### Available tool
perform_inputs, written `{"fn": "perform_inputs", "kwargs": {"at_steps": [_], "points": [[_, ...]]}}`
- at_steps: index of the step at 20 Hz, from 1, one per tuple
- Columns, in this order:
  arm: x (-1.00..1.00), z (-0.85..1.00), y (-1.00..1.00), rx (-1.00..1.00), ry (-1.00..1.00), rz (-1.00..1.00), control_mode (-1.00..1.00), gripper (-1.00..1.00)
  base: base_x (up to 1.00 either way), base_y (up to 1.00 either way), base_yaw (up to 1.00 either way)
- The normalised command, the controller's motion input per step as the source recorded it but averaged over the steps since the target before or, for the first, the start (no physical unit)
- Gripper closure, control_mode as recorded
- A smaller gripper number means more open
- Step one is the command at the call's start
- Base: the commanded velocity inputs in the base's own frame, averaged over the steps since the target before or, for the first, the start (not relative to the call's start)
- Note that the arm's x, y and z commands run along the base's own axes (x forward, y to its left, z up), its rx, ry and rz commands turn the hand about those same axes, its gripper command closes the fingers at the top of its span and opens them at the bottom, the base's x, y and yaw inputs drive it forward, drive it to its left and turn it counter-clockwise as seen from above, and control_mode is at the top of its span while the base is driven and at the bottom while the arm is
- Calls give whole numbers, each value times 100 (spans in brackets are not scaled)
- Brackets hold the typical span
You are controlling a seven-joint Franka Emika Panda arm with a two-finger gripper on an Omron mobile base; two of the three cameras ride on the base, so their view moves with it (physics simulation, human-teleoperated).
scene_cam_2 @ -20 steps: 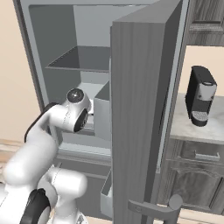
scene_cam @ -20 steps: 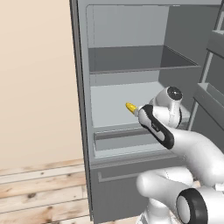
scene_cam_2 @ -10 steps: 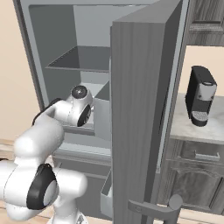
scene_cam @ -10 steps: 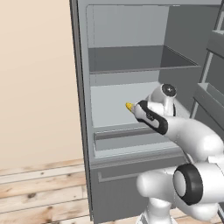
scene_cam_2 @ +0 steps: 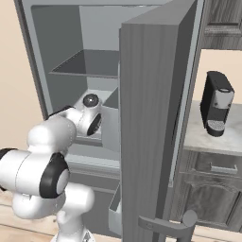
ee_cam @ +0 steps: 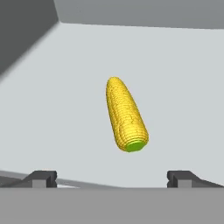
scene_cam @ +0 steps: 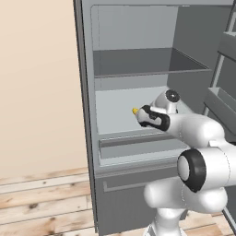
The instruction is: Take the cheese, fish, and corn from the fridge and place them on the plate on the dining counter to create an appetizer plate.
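The corn [ee_cam: 124, 114], a yellow cob with a green tip, lies on the pale lower shelf [ee_cam: 183, 78] of the fridge [scene_cam: 138, 62], its green end pointing toward my hand. My gripper [ee_cam: 113, 177] is open just short of the cob, its two dark fingertips [ee_cam: 43, 178] standing wide apart with nothing between them. In the left base view the hand [scene_cam: 150, 118] reaches into the lower compartment and only the corn's yellow end [scene_cam: 135, 111] peeks out beyond it. The cheese, the fish, the plate and the dining counter are out of view.
The open fridge door [scene_cam_2: 151, 118] stands close on the arm's right, with door racks [scene_cam: 221, 103] at that side. An upper shelf [scene_cam: 147, 64] hangs above the hand. A drawer front [scene_cam: 133, 138] runs below it. A coffee machine [scene_cam_2: 216, 104] sits on a side counter [scene_cam_2: 208, 139].
The arm has reached deeper into the fridge's lower compartment, bringing the hand closer to the corn. The jaws have stayed open.
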Motion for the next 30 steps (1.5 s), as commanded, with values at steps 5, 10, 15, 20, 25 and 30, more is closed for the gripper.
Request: {"fn": "perform_inputs", "kwargs": {"at_steps": [5, 10, 15, 20, 25, 30], "points": [[33, -23, -8, 0, 0, 3, -100, -100, 0, 0, 0], [29, -11, -13, 0, 0, 3, -100, -100, 0, 0, 0], [24, -12, -5, 0, 0, 3, -100, -100, 0, 0, 0], [14, -23, 0, 0, 0, 2, -100, -100, 0, 0, 0], [11, -28, 0, -1, 0, 1, -100, -100, 0, 0, 0], [14, -24, 0, 0, 0, 1, -100, -100, 0, 0, 0]]}}
